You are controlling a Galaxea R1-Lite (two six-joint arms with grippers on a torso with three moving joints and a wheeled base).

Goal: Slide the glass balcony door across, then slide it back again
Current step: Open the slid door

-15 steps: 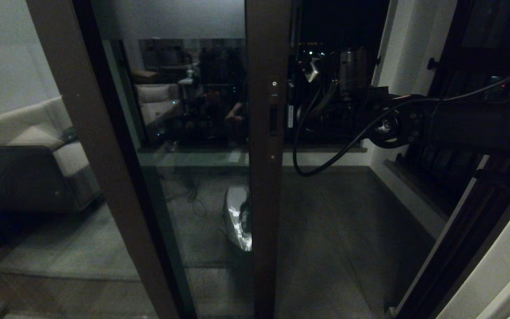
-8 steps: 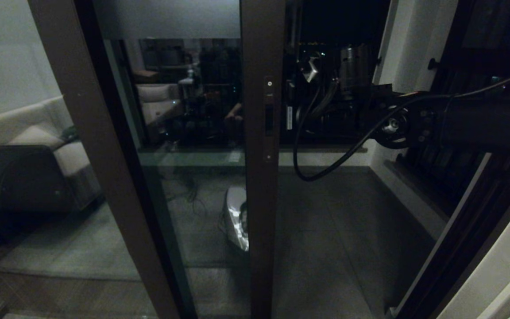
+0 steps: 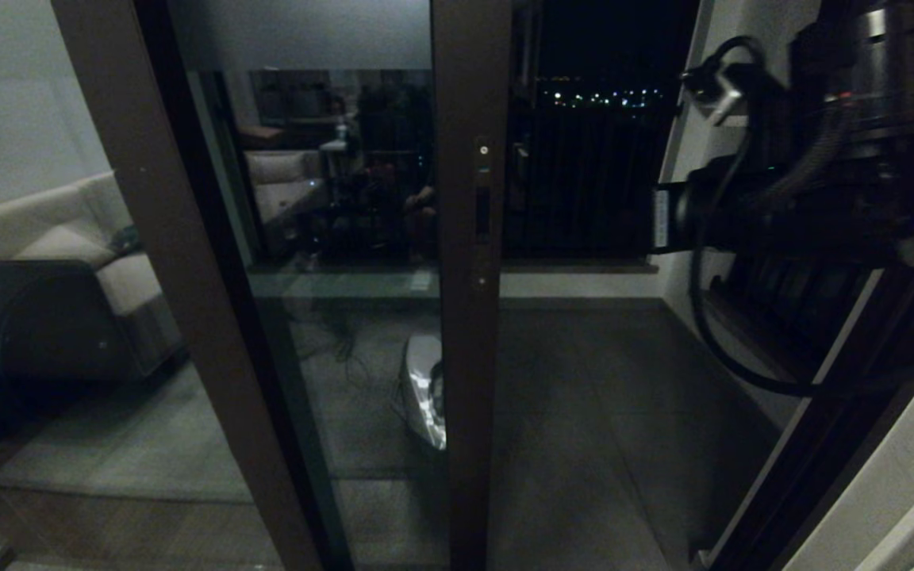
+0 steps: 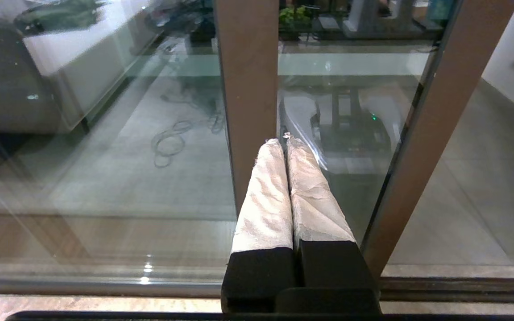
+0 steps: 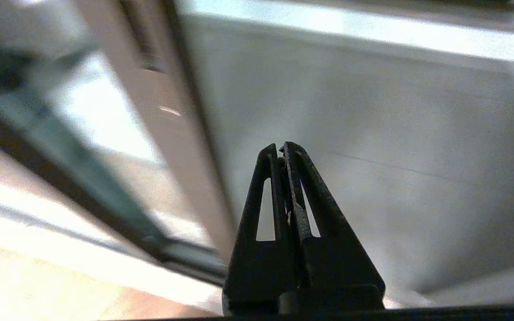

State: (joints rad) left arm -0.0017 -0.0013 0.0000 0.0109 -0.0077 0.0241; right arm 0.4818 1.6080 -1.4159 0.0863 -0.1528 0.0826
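Standing upright in the middle of the head view: the glass balcony door (image 3: 469,317), its dark brown edge stile carrying a narrow recessed black handle (image 3: 482,212) with a silver screw above and another below. Showing to the right of that stile: an open gap onto the grey balcony floor (image 3: 584,412) and dark railing with city lights beyond. Overlapping on the left: a second brown-framed glass panel (image 3: 179,301), leaning across the view, with a pale sofa (image 3: 52,238) reflecting in the glass.

Hanging raised at the right edge of the head view, well apart from the stile: the right arm (image 3: 806,214) with a looping black cable; in the right wrist view, the right gripper (image 5: 282,149) pointing at the floor beside the stile, black fingers pressing together on nothing.

Staying low before the door in the left wrist view: the left gripper (image 4: 283,140), white-wrapped fingers (image 4: 266,196) lying together, tips near a brown stile (image 4: 248,89), holding nothing.
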